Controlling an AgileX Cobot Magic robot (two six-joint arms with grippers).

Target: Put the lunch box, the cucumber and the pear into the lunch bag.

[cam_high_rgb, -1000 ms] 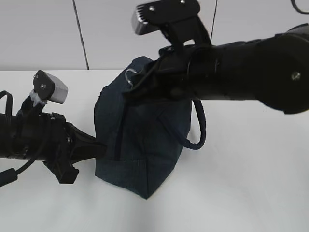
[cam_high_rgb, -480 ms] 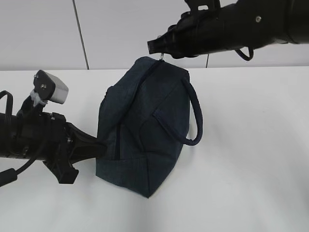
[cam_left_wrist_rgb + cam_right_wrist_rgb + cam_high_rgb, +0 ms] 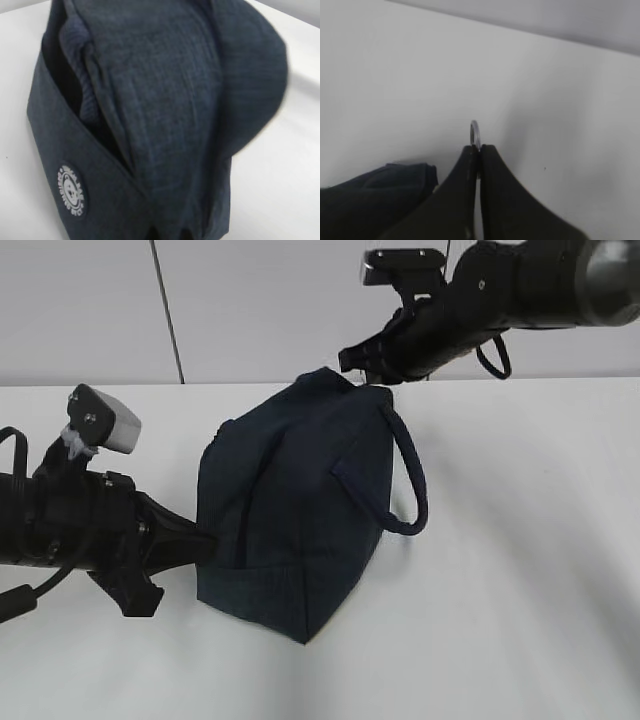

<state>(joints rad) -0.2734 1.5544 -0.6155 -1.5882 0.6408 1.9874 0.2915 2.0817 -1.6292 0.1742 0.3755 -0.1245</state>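
Dark navy lunch bag (image 3: 290,520) standing mid-table, long axis running from near-left base up to far-right top. Metal ring pull (image 3: 475,134) at far top end of bag, pinched between shut jaws of right gripper (image 3: 378,375), arm reaching in from upper right. Left gripper (image 3: 205,550) pressed closed on bag's low left side, apparently clamping fabric. Loop handle (image 3: 408,480) hanging right of bag. White table (image 3: 520,590), pale wall behind. Lunch box, cucumber and pear not visible.
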